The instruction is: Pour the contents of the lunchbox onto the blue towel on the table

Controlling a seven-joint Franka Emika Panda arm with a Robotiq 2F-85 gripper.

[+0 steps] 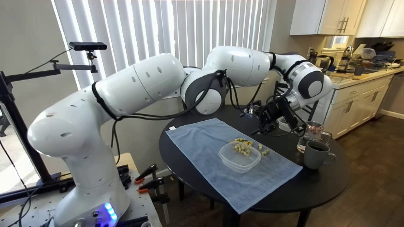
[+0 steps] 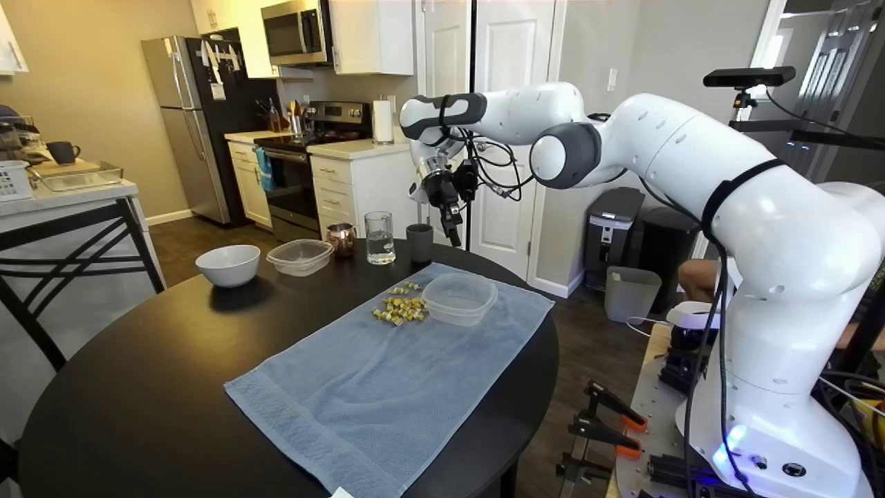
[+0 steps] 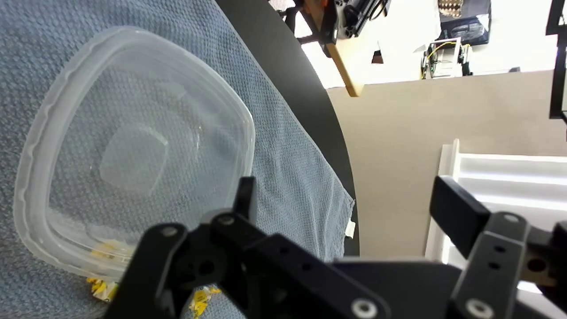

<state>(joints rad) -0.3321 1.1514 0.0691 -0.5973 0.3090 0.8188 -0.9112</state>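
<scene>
The black two-finger gripper (image 3: 351,206) stands spread wide, with nothing between its fingers. In the wrist view one finger overlaps the edge of the shallow, clear plastic, round-cornered lunchbox (image 3: 135,148); both exterior views show the gripper well apart from it. The lunchbox rests open side up on the large, light-blue, rectangular cloth towel (image 1: 202,148). The yellow-and-white, individually wrapped contents (image 2: 401,309) lie on the towel just beside it, and none can be made out inside; pouring is judged complete. The towel lies on the round, dark brown-black desk (image 2: 159,360).

Caution: a low sideways move could let a finger catch the lunchbox rim and tip it or push it through the contents. Contact that drags the towel could scatter the contents onto the desk. If the wrist swings low, the looped black cables (image 1: 157,118) could snag the grey cylindrical mug (image 2: 419,243) or the clear glass mug (image 2: 379,243) and upset it.

Arm pose: the smooth white jointed arm (image 1: 142,85) extends from its base (image 1: 93,189) over the desk, held high, with the wrist folded downward and the gripper inclined rather than vertical
</scene>
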